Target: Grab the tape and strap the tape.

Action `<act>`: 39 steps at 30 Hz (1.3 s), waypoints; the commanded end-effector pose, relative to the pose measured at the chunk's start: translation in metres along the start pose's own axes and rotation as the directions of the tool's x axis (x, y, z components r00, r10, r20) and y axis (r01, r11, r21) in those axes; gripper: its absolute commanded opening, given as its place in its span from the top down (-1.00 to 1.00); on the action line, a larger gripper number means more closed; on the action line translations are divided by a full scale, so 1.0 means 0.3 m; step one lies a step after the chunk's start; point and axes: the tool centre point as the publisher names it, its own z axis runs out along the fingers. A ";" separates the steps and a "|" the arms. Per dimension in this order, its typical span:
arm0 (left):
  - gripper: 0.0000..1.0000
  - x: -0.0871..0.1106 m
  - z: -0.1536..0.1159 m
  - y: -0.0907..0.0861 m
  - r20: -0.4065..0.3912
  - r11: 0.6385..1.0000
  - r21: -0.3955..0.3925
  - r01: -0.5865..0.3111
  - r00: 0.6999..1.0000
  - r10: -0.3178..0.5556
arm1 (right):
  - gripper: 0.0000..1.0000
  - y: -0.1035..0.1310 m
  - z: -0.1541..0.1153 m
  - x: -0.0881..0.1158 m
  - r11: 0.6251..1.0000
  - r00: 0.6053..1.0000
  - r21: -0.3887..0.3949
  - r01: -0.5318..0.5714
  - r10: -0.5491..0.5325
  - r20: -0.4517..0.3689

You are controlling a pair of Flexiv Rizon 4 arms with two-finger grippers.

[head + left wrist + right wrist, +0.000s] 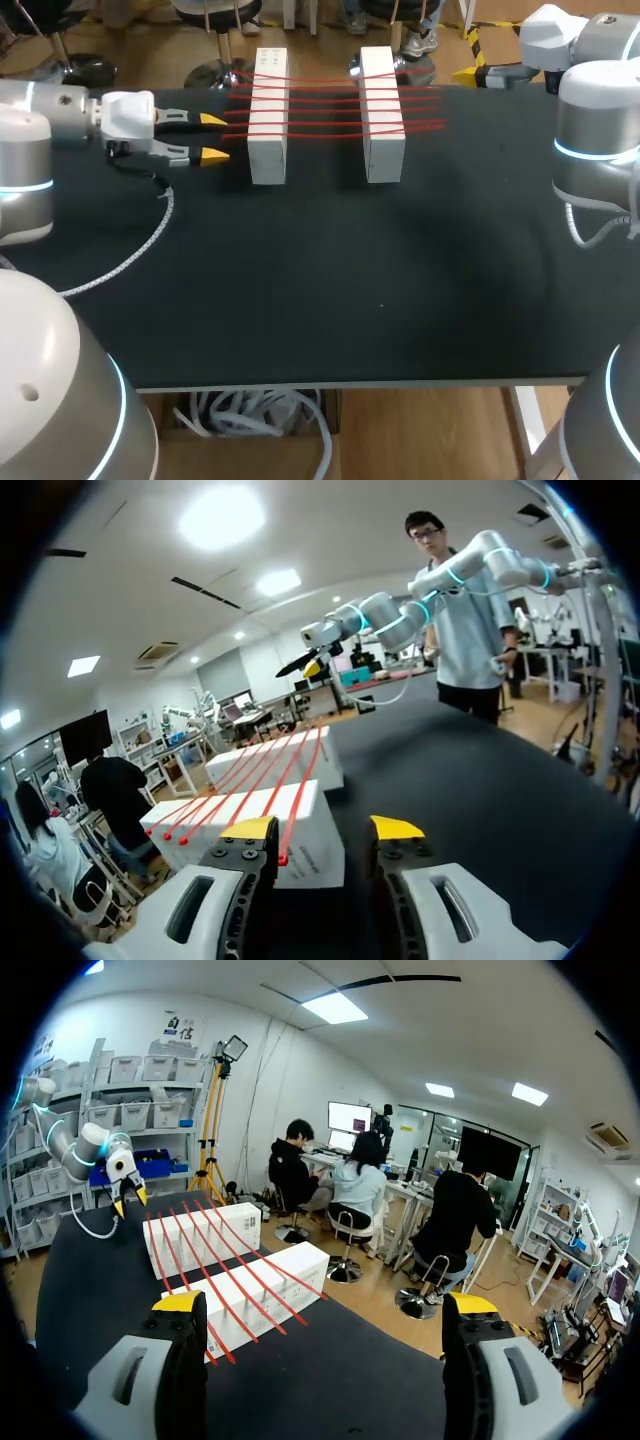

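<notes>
Step in hand: the approach. Nothing is grabbed yet.

Left jaws are parted and empty, with the yellow fingertips (250,828) low over the black tabletop (320,300). Just ahead of them is the near white block (315,855), with a small gap between tips and block in the head view. The red tape (270,780) lies as several thin strands over the top of this block. The strand ends stick out past its facing side close to one fingertip, not between the jaws. Beyond, the strands run across an open gap to the far white block (290,765), stretched tight and roughly parallel.

Right jaws are spread wide and hold nothing, fingertips (180,1302) on the opposite side of the blocks. Blocks and tape are well ahead of them, with bare tabletop between.

Next move, as a judgement: the left jaws are the closer pair and should do the grab. They would need to ease forward and line up so a single strand sits between the fingers, then close. The strands are thin and tightly spaced, so picking out one without snagging its neighbour calls for a fine side adjustment. The free span between the blocks looks the easiest place to pinch.
</notes>
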 end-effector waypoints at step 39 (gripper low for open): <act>0.46 -0.096 0.027 0.111 -0.054 0.997 0.079 -0.020 0.998 0.024 | -1.00 0.000 0.000 0.000 1.000 1.000 0.000 0.000 0.000 0.000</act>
